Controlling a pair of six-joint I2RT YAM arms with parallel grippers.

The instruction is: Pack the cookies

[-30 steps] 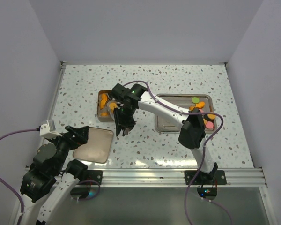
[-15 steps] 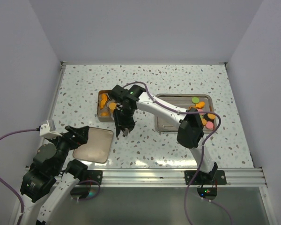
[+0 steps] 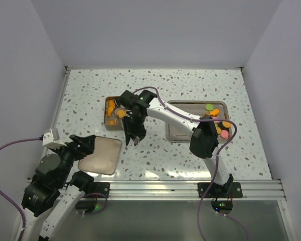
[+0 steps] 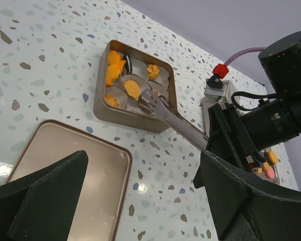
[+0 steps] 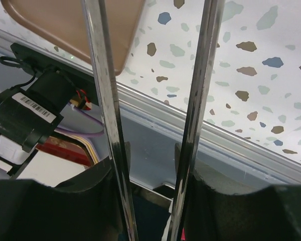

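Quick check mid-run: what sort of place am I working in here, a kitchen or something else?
Most likely a lab test cell rather than a kitchen: plain bare walls box in a speckled tabletop, and a metal mounting rail runs along its near edge.

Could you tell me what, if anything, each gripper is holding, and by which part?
The right gripper holds metal tongs, its fingers squeezing both arms toward the handle end. The left gripper is open, holding nothing.

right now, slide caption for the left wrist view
The right tool holds metal tongs in the square gold tin of orange cookies, flat gold lid nearby.
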